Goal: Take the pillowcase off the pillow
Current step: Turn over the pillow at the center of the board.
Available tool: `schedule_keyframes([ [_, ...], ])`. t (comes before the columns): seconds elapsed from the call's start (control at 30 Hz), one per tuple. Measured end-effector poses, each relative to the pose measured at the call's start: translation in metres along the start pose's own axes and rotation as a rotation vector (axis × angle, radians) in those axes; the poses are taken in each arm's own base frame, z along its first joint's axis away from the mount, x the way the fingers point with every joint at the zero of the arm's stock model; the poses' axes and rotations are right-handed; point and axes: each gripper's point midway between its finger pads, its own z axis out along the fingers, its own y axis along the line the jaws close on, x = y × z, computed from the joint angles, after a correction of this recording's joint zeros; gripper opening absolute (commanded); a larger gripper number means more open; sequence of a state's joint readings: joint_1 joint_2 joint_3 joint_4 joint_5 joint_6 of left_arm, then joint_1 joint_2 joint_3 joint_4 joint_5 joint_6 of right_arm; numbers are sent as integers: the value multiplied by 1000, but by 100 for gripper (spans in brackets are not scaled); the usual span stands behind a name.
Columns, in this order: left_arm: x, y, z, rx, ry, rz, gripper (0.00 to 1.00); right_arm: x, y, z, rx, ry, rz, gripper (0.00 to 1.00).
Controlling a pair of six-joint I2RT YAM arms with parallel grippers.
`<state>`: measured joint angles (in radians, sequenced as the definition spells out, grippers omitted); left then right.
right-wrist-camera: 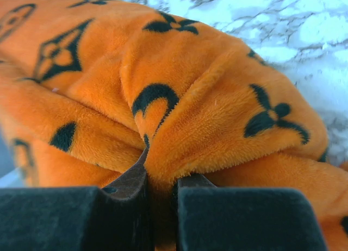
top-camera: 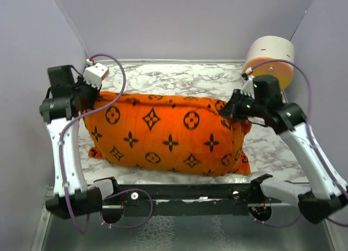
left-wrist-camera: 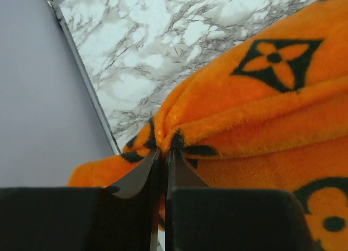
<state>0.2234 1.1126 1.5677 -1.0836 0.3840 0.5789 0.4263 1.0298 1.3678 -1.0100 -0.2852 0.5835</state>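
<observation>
The pillowcase (top-camera: 163, 134) (left-wrist-camera: 261, 109) (right-wrist-camera: 190, 98) is orange plush with black flower and circle marks. Both end effectors hold it up over the middle of the worktop (top-camera: 163, 79) (left-wrist-camera: 152, 33) (right-wrist-camera: 304, 33) with its long side going from 9 o'clock to 3 o'clock. The pillow is inside it and fully covered, so I see only the plump shape. On the top camera the bundle looks full and rounded, and its near corner at about 4 o'clock is pointed.

At the 10 o'clock corner of the bundle I have the left end effector (top-camera: 92, 98) (left-wrist-camera: 164, 155). On its wrist camera the two dark fingers (left-wrist-camera: 136, 177) are pressed almost together, and a thin pinch of the orange fabric is caught between the tips. The cloth gathers into folds just there.

At the 2 o'clock corner is the right end effector (top-camera: 228, 110) (right-wrist-camera: 160, 177). Here the fingers (right-wrist-camera: 128, 183) are clenched on a thicker fold of the same fabric, which fills the gap between them and bulges above it.

The worktop is white marble with grey veins and shows around the bundle on the far side and the right. At about 1 o'clock from the pillow, in the far right corner, a round cylinder (top-camera: 269, 59) stands apart from it. It is white on top and orange and yellow lower down.
</observation>
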Motion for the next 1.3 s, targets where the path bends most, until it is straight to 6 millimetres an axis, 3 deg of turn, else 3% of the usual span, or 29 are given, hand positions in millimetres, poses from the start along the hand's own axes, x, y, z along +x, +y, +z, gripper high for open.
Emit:
schedule_keyframes([
  [0.07,13,10,42,9,53,-14,0,-5,-14,39,36,29,25,4],
  [0.1,13,15,60,5,66,-10,0,-12,-19,58,51,28,31,11],
  [0.13,12,18,75,-1,72,1,0,-22,-26,80,74,31,39,16],
  [0.2,4,29,107,-40,79,26,0,-42,-32,107,106,21,45,27],
  [0.23,0,34,120,-63,82,32,5,-52,-34,117,119,15,42,34],
  [0.37,-22,66,155,-171,93,29,59,-103,-34,156,169,-33,6,58],
  [0.47,-50,96,168,-252,61,11,87,-143,-30,173,189,-98,-29,75],
  [0.53,-75,113,167,-299,13,8,99,-165,-25,176,193,-144,-55,79],
  [0.6,-94,121,156,-324,-29,9,99,-184,-19,170,200,-200,-78,81],
  [0.7,-115,121,138,-326,-84,18,99,-193,-16,157,209,-254,-94,84],
  [0.83,-115,97,130,-248,-98,44,99,-175,-31,148,251,-253,-89,85],
  [1.0,-78,20,143,-39,-19,96,97,-133,-59,154,293,-184,-66,85],
  [1.13,-30,-50,166,135,80,166,81,-97,-76,161,293,-127,-35,85],
  [1.2,-9,-64,175,173,124,191,65,-87,-79,163,283,-109,-27,86],
  [1.3,12,-66,182,177,181,216,43,-78,-78,164,256,-92,-16,85],
])
